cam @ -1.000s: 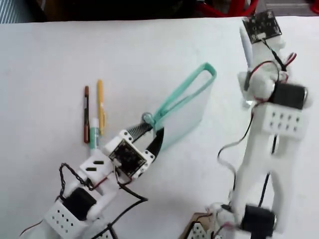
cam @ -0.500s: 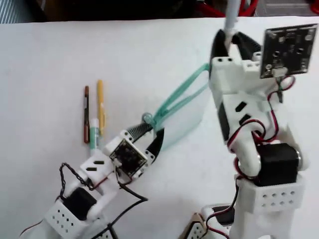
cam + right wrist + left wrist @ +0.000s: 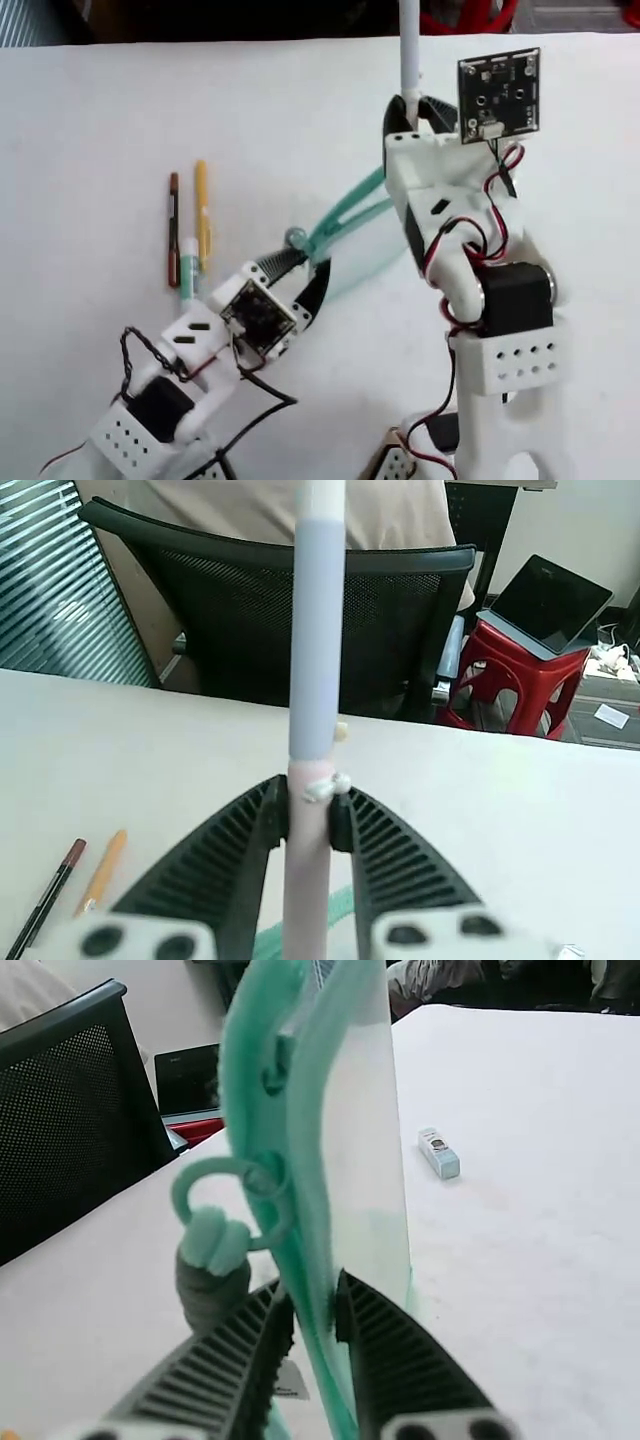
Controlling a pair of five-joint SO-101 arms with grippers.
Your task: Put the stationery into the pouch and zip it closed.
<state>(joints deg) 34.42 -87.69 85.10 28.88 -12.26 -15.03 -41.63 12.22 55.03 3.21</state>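
While left tool (image 3: pixel 312 1305) grips pouch (image 3: pixel 368 1150), right tool (image 3: pixel 308 792), clamping pen (image 3: pixel 317 650), has swung nearer.

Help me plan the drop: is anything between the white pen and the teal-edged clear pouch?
Nothing visible does: the right gripper holds the white pen over the teal-edged clear pouch, which the left gripper clamps.

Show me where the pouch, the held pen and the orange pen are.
pouch (image 3: pixel 362 1170), left wrist view, clear side wall.
held pen (image 3: pixel 314 680), right wrist view, mid barrel.
orange pen (image 3: pixel 202 210), high view, mid barrel.
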